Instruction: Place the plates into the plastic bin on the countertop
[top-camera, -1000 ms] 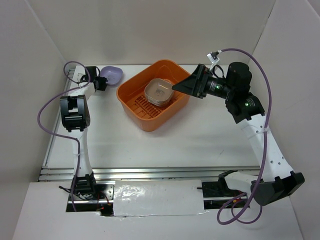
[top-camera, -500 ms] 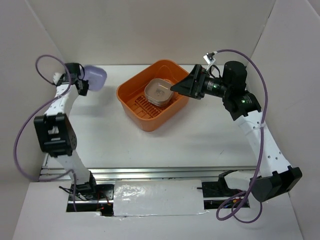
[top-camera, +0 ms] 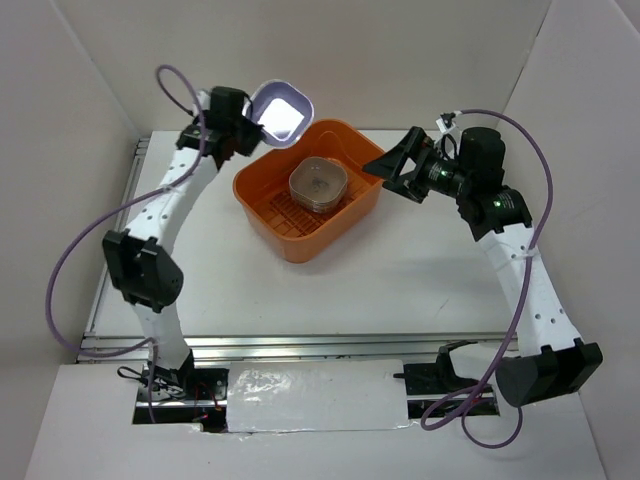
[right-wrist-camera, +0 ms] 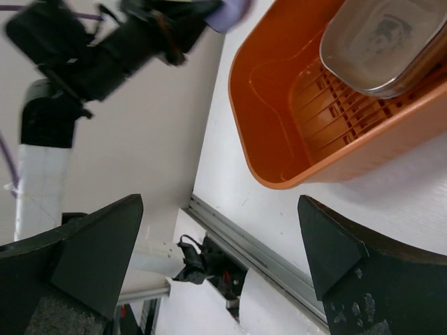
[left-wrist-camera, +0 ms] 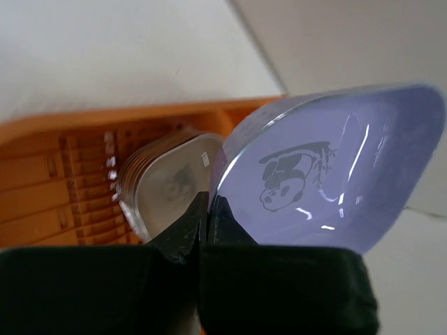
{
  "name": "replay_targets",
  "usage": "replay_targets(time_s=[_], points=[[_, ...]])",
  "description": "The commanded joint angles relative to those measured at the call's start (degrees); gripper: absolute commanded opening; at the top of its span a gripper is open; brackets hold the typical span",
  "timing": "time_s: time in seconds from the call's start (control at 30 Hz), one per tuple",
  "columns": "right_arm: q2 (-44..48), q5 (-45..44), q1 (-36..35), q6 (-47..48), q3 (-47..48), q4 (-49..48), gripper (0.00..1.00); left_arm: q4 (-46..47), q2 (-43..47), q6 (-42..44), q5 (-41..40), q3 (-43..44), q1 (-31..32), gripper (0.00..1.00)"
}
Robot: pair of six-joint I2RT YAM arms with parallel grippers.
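We are clamping our left gripper (left-wrist-camera: pixel 206 209) tight on the rim of the purple plate (left-wrist-camera: pixel 328 174), which is standing tilted on edge, likely so it can be tipped in. The plate is hanging over the far-left corner of the orange bin (top-camera: pixel 300 240), near the stack of plates (top-camera: pixel 318 185) lying inside. Our right gripper (right-wrist-camera: pixel 220 202) is hovering spread wide and empty beside the bin's right rim.

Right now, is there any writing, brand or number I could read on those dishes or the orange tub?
No readable text anywhere.
Purple plate, held in the left hand: a dark cartoon drawing, no letters.
Stack in the bin: the top dish has a centre mark, too blurred to read.
Bin: no label shows.
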State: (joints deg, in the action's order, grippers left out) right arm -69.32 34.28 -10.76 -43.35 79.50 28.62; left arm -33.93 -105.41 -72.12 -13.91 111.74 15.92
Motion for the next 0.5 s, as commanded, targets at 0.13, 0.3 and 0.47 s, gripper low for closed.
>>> replay_targets(time_s=[0.13,0.3,0.47], points=[[4.7,-2.6,1.6,-0.5,-0.6,3.0,1.00,-8.9,-9.9,-11.1,-0.5,9.6,8.2,0.00],[5.5,-1.3,2.8,-0.7,-0.1,3.1,1.00,-8.2,-13.5,-15.2,1.4,5.9,10.8,0.00],[6.4,-0.4,2.9,-0.9,0.1,3.0,1.00,-10.8,-15.2,-17.0,0.0,5.5,11.9,0.00]])
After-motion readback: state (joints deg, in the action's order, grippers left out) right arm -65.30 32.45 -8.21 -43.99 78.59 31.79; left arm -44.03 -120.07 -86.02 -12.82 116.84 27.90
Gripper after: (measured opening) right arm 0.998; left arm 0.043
